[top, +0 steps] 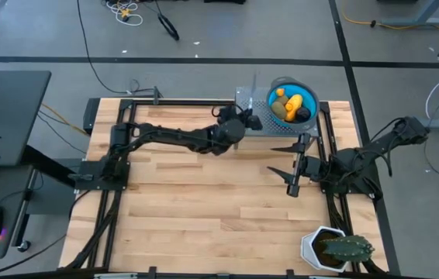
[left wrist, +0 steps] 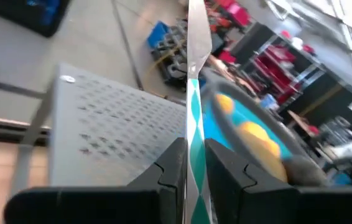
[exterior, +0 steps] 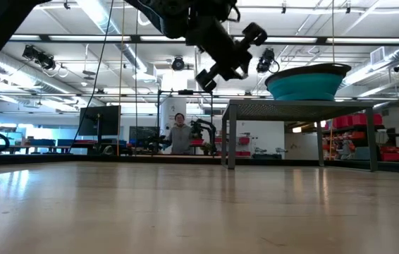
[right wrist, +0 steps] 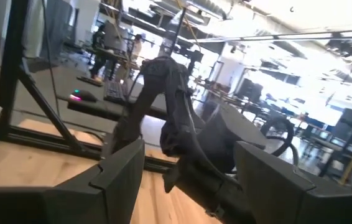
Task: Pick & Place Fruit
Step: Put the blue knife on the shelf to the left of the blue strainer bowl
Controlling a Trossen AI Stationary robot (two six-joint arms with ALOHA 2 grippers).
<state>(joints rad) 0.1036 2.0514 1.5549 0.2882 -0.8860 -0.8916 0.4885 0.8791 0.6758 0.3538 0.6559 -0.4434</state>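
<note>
The left gripper [left wrist: 191,171] is clamped on one knife with a teal-and-white handle, held above a grey perforated stand [top: 252,108] beside the blue bowl [top: 311,99]. The fruit [top: 293,105] sits in that bowl: yellow, olive and dark pieces, too bunched to count. The right gripper [top: 291,167], jaws apart and empty, waits near the table's right edge. One potted cactus [top: 343,248] occupies the near corner.

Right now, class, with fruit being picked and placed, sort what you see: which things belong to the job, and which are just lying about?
Belonging to the job:
- fruit in the blue bowl
- left gripper, shut on a knife with a teal-and-white handle
- grey perforated stand under the bowl

Just lying about:
- potted cactus at the table corner
- right gripper, open, waiting
- person in the room behind
</note>
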